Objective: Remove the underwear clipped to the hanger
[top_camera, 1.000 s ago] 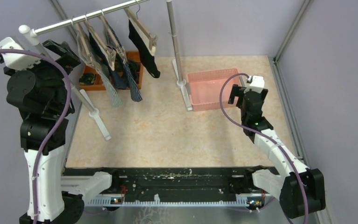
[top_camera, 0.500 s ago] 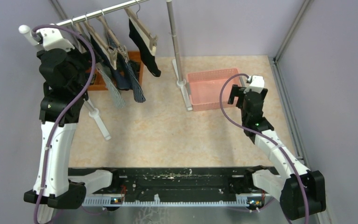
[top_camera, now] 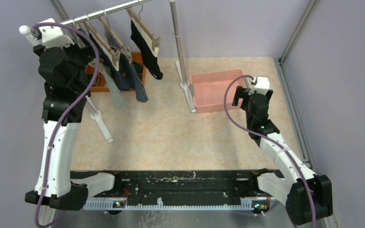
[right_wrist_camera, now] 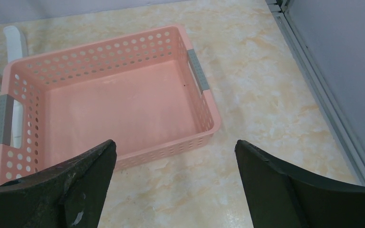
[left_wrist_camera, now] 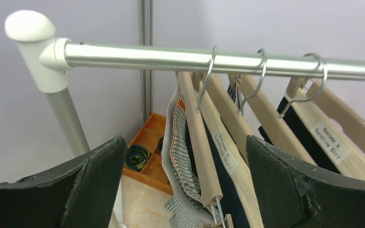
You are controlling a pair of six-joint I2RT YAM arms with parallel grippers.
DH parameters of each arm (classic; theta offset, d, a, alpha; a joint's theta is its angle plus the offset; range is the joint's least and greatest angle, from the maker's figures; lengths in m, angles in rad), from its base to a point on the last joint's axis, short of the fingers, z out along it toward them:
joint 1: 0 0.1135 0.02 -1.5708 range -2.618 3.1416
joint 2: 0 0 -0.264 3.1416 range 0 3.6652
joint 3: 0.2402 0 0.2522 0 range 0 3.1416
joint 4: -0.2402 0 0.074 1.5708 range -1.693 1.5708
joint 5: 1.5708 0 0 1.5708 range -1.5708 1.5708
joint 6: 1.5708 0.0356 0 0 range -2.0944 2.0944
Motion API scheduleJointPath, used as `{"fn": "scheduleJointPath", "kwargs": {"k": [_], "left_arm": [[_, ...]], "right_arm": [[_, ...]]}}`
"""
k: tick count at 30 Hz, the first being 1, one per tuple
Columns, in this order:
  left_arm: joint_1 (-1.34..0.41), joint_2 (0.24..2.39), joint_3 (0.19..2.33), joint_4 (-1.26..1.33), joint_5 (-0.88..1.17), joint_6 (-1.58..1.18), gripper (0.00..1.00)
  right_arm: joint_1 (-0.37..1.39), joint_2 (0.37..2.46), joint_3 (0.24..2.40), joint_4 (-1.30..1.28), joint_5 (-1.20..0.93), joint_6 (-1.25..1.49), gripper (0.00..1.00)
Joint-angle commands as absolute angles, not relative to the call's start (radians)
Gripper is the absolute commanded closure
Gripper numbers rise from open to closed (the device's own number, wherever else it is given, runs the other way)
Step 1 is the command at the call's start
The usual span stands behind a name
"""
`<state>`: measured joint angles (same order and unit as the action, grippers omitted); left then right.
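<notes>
Several wooden clip hangers (top_camera: 110, 45) hang on a silver rail (top_camera: 100, 13). Clipped to them are grey-striped underwear (top_camera: 116, 95), navy-striped underwear (top_camera: 137, 88) and black underwear (top_camera: 151, 59). My left gripper (top_camera: 81, 56) is raised by the rail's left end, open and empty. In the left wrist view its jaws (left_wrist_camera: 184, 142) stand wide on either side of the first hanger (left_wrist_camera: 200, 142) and the grey-striped underwear (left_wrist_camera: 178, 161), touching neither. My right gripper (top_camera: 241, 97) is open and empty, low over the table at the right side of the pink basket (right_wrist_camera: 199, 76).
The pink basket (top_camera: 216, 90) stands beside the rack's right post (top_camera: 180, 47). An orange tray (top_camera: 95, 81) with dark rolled socks (left_wrist_camera: 138, 156) sits on the table under the hangers. The rack's left post (left_wrist_camera: 69, 118) and grey walls are close to my left gripper.
My left arm has swung slightly down and to the right, bringing its gripper to the hangers at the rail's left end. The right arm has not moved.
</notes>
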<state>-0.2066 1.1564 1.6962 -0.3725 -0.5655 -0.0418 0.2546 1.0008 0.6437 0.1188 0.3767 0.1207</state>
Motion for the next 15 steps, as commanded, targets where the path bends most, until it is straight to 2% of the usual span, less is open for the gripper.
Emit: {"fn": "scheduleJointPath", "kwargs": {"k": [1,9,15], "left_arm": [[-0.201,1.170,1.662,-0.311,-0.617,0.000,0.00],[-0.166,1.195,1.635,-0.304,-0.628,-0.028,0.00],[-0.069,1.241,1.673,-0.374,-0.508,-0.099,0.00]], "right_arm": [[0.266,0.974,0.690,0.150,0.371,0.104,0.05],[0.267,0.970,0.695,0.142,0.363,0.104,0.05],[0.268,0.968,0.693,0.143,0.361,0.099,0.05]]}}
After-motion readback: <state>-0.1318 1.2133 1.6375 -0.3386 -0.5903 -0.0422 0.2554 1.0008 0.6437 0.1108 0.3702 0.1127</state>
